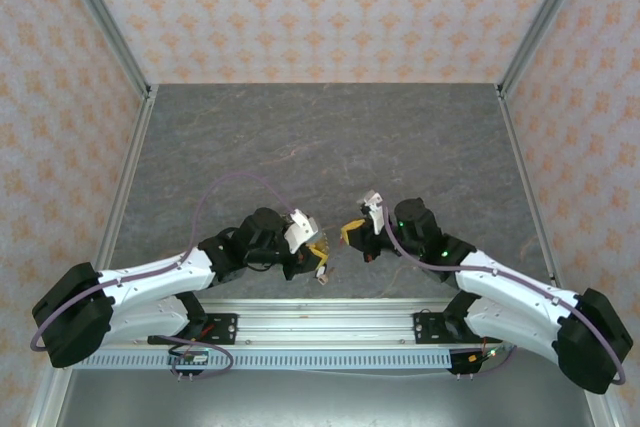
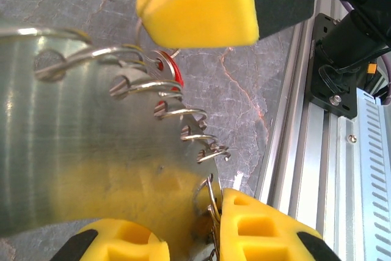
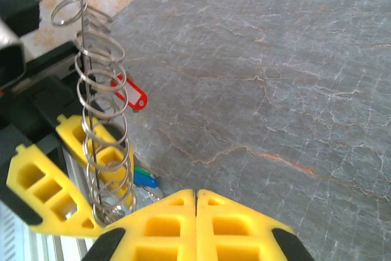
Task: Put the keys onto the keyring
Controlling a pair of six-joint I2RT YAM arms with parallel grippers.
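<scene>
Hard to make out: a blurred silvery surface (image 2: 67, 151) at 9 o'clock in the left wrist view; I cannot tell what it is.
Left gripper (image 1: 318, 252): at 6 o'clock on the grey table (image 1: 320, 137), clamped on the lower end of the keyring; the wire partly hides the contact.
Keyring (image 2: 181, 112): thin grey wire, seen as a row of loops like a coil; in the right wrist view it runs from 11 o'clock down to 7 o'clock.
Keys: metal parts too small to tell; a red tag (image 3: 131, 92) hangs at 3 o'clock of the loops, and a blue tag (image 3: 145, 180) lower down is half hidden.
Right gripper (image 3: 195, 195): just beside the left one, at its 2 o'clock; clenched, pads touching, with nothing between them.
</scene>
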